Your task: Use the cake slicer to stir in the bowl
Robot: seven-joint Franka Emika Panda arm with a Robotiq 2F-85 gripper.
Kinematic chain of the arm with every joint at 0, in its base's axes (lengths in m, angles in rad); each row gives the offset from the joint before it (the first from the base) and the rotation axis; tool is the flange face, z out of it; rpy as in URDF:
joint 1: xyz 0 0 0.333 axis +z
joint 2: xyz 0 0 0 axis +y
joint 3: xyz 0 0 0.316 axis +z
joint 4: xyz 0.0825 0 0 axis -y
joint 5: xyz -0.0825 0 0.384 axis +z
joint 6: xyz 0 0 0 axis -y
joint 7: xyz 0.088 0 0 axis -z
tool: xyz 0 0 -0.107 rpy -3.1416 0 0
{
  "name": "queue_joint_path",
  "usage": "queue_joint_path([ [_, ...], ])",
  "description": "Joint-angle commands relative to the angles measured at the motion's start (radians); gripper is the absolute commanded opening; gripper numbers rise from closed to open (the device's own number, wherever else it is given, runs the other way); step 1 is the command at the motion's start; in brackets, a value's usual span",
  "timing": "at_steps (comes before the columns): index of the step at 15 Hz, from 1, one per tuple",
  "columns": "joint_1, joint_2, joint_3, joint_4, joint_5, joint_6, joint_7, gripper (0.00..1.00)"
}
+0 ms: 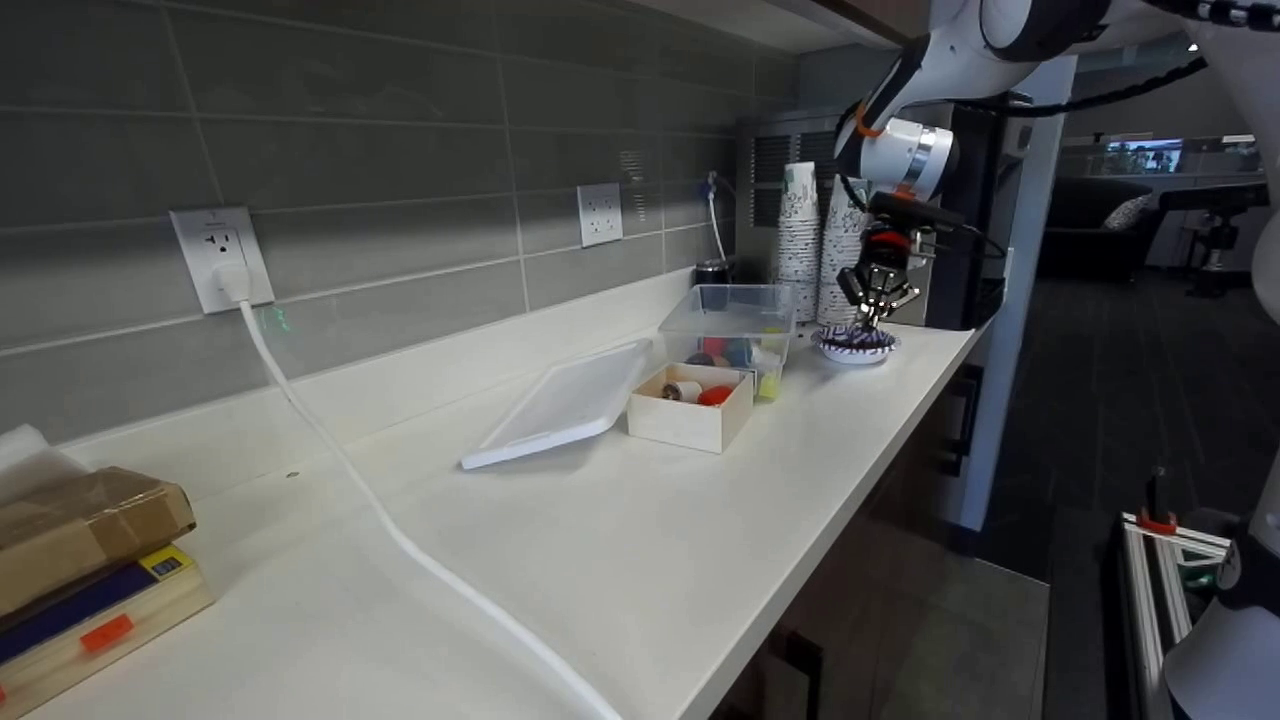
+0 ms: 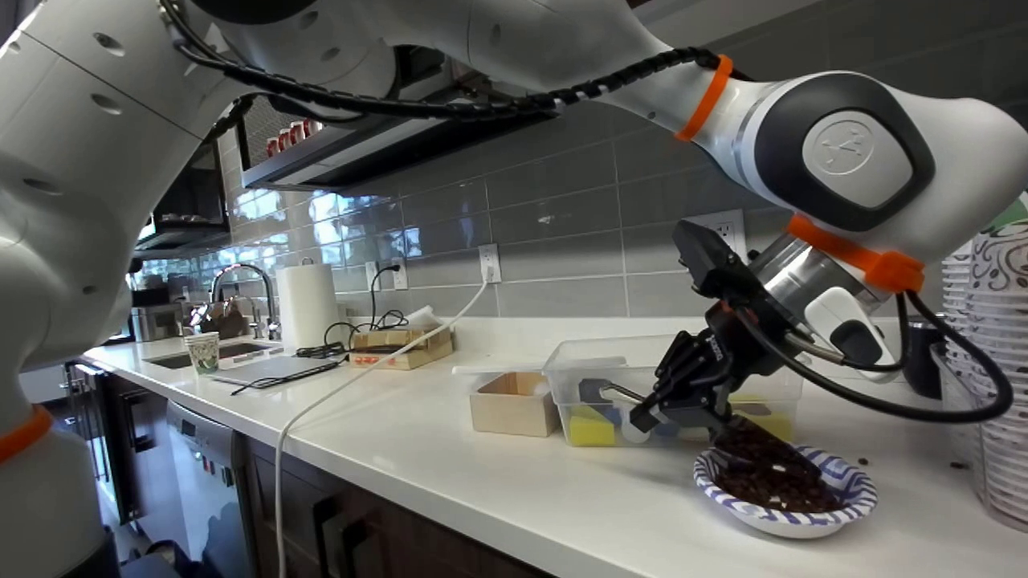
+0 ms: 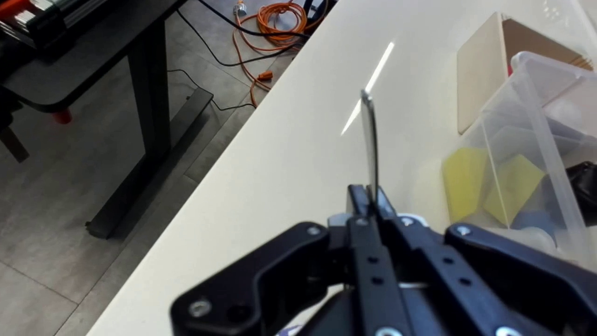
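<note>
The bowl [image 2: 791,526] is shallow and whitish with a blue-purple striped rim and holds dark bits. It also shows in an exterior view [image 1: 857,354], and a sliver shows in the wrist view [image 3: 289,331]. My gripper [image 2: 646,413] is shut on the cake slicer [image 2: 623,392], whose thin metal handle sticks out past the fingertips. The handle stands up between the fingertips in the wrist view [image 3: 371,140]. The slicer's blade end slants down into the bowl among the dark bits; its edges are hard to tell from them. The gripper [image 1: 872,308] is tilted just above the bowl's rim.
A clear plastic box [image 2: 574,409] with yellow blocks and a small wooden box [image 2: 506,409] stand beside the bowl. Stacks of paper cups [image 2: 1000,369] stand behind it. A white lid [image 1: 570,400] leans near the wall. A white cable [image 1: 430,560] crosses the counter.
</note>
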Motion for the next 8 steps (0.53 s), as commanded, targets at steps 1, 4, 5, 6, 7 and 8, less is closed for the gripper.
queue_joint_path([
  [1,-0.009,-0.018,-0.007,-0.022,0.016,0.036,0.052,0.01],
  [4,0.003,-0.021,-0.016,-0.025,-0.028,0.033,0.086,0.01],
  [5,0.009,-0.019,-0.017,-0.023,-0.046,0.025,0.094,0.01],
  [6,0.012,-0.012,-0.013,-0.012,-0.066,0.005,0.093,0.01],
  [7,0.014,-0.007,-0.009,-0.004,-0.083,-0.015,0.086,0.01],
  [8,0.018,-0.003,-0.005,0.002,-0.095,-0.03,0.08,0.01],
])
